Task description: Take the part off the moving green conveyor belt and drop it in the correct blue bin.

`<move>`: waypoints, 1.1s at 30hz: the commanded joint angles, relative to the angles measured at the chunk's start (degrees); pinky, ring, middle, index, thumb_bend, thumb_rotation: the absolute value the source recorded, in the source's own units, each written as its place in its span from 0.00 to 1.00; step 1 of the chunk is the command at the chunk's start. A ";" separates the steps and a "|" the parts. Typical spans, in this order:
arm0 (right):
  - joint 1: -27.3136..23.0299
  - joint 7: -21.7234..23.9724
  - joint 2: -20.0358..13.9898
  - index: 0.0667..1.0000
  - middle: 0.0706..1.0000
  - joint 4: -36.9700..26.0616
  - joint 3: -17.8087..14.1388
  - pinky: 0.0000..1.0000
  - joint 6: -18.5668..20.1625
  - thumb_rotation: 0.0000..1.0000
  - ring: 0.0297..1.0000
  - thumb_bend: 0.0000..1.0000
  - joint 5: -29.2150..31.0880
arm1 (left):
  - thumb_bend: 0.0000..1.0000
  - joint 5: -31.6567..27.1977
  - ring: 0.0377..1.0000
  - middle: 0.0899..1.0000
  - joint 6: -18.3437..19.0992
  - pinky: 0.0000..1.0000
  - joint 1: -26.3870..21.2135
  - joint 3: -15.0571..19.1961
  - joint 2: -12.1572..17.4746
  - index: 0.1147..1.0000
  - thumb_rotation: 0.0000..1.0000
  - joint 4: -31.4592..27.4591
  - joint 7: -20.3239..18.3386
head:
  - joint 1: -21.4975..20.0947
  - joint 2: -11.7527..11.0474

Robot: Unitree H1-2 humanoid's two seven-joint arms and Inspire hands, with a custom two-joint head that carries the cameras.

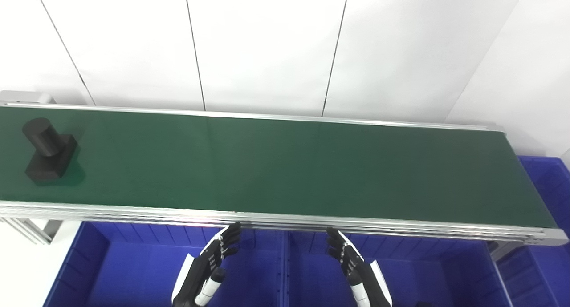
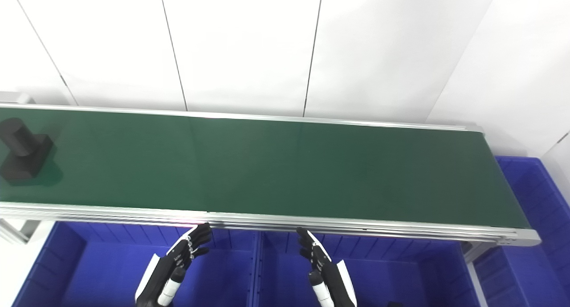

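Left eye view shows, nearest the camera, both hands raised over the blue bins with nothing in them: the left hand (image 1: 209,264) and the right hand (image 1: 354,264) each have their fingers spread and pointing toward the belt, palms turned roughly inward, just short of the belt's near metal rail (image 1: 285,220). Beneath them lie the left bin (image 1: 133,271) and the middle bin (image 1: 423,271), side by side below the rail and parted by a wall between the hands; another bin (image 1: 545,182) sits past the belt's right end. Beyond the rail runs the green belt (image 1: 285,164), bare except at its far left, where the black part (image 1: 46,150), a round stub standing on a square block, rests well apart from both hands. This looks like the waiting step, before any reach: if the belt carries the part rightward, the next move calls for timing a reach over the rail as it comes level with a hand, probably the left, then closing around the stub or block. Behind the belt stands a plain white panelled wall (image 1: 267,44) with thin dark seams.
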 commanded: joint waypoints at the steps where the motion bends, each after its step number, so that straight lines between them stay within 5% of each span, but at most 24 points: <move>1: -0.65 -0.35 0.19 0.90 0.94 -1.58 0.19 0.89 -2.99 1.00 0.93 0.88 0.04 | 0.91 0.37 0.87 0.87 -2.26 0.83 -0.44 -0.07 0.23 0.85 0.95 -1.34 0.64 | -0.22 0.35; 16: -0.76 -1.14 0.20 0.90 0.93 -1.60 1.03 0.90 -2.99 1.00 0.93 0.91 0.06 | 0.90 0.42 0.88 0.89 -2.26 0.83 -0.39 0.10 0.69 0.86 0.97 -1.87 0.31 | -0.74 0.92; 33: -1.50 -1.28 0.04 0.90 0.94 -3.36 0.91 0.88 -2.99 1.00 0.92 0.84 -0.07 | 0.89 -0.40 0.88 0.88 -2.26 0.82 -0.59 0.74 0.51 0.85 0.95 -4.00 -0.45 | -0.75 6.70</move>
